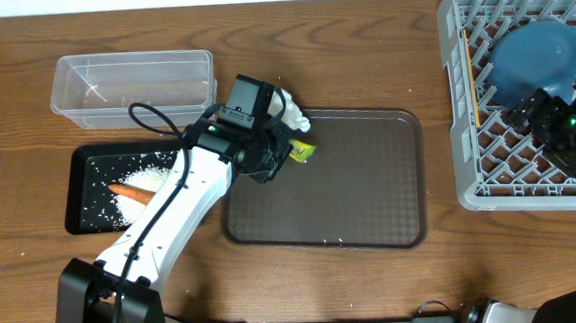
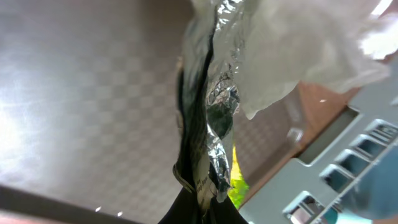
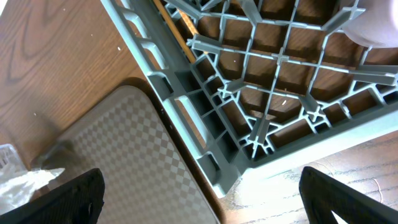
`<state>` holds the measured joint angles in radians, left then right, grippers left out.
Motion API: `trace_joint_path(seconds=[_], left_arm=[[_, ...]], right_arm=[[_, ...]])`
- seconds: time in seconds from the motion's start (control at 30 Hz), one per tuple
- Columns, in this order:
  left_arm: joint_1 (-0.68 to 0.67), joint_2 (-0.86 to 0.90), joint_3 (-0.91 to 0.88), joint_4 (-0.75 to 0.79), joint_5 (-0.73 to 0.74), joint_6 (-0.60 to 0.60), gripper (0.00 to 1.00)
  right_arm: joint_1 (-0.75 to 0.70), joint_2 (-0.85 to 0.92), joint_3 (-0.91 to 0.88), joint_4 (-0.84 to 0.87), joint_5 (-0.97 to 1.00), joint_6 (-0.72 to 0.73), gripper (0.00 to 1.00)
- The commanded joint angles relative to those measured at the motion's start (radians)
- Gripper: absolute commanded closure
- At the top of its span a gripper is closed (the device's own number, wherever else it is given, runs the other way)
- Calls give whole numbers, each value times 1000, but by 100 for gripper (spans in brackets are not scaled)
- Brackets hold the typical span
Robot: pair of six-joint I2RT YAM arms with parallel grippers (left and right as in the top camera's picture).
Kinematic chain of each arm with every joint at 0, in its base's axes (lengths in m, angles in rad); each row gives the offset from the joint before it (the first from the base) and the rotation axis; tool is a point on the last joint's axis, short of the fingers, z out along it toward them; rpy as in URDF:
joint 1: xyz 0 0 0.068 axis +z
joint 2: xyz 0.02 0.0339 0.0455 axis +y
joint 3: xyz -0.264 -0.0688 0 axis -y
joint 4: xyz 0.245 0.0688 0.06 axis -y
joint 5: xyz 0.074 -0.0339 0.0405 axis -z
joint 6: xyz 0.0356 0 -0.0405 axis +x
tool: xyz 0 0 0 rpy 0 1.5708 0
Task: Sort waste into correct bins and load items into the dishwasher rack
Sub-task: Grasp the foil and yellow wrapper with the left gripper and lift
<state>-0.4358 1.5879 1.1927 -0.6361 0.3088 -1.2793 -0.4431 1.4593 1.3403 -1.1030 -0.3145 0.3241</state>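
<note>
A wooden surface [image 1: 361, 37] seen from above. At 9 o'clock lies a shallow black tray [image 1: 78, 194] holding scattered white rice [image 1: 144, 175] and a small orange carrot [image 1: 130, 192]. Just beyond it, toward 10 o'clock, stands a clear plastic tub [image 1: 133, 86].

In the middle lies a flat brown serving tray [image 1: 340, 193]. The left arm reaches from 7 o'clock to that tray's 11 o'clock corner, where the left pincer [image 1: 289, 151] is clamped on a small yellow-green wrapper [image 1: 304, 153]; close up, the wrapper's silver foil is crumpled. A crumpled white tissue [image 1: 290, 109] is held up along with the wrapper, on its 12 o'clock side.

At 3 o'clock sits the grey dishwasher rack [image 1: 460, 111] with a lattice floor. A large teal-blue bowl [image 1: 542, 56] lies inside it, and thin wooden chopsticks [image 1: 473, 80] lie along its 9 o'clock wall. The right pincer [image 1: 565, 137] hovers over the rack's 5 o'clock part, its black fingers [image 3: 68, 199] spread wide apart and holding nothing.
</note>
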Motion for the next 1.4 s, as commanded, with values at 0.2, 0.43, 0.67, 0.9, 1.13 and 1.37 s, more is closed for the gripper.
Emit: trace_joint_path(seconds=[0.2, 0.43, 0.67, 0.9, 1.13, 1.37], left_arm=[[-9, -5, -3, -201, -141, -2, 94], [-37, -5, -3, -333, -256, -1, 94], [-60, -5, -3, -321, -158, 0, 94], [-103, -4, -3, -328, -91, 256, 89], [-137, 2, -3, -428, -276, 364, 83], [-137, 2, -3, -372, -266, 427, 94]], right_arm=[[-9, -6, 5, -1, -3, -18, 1], [-9, -6, 5, -1, -3, -18, 1], [-9, -6, 5, -1, -3, -18, 1], [-9, -6, 5, -1, -3, -18, 1], [-9, -6, 5, -1, -3, -18, 1], [-9, -6, 5, -1, -3, -18, 1]])
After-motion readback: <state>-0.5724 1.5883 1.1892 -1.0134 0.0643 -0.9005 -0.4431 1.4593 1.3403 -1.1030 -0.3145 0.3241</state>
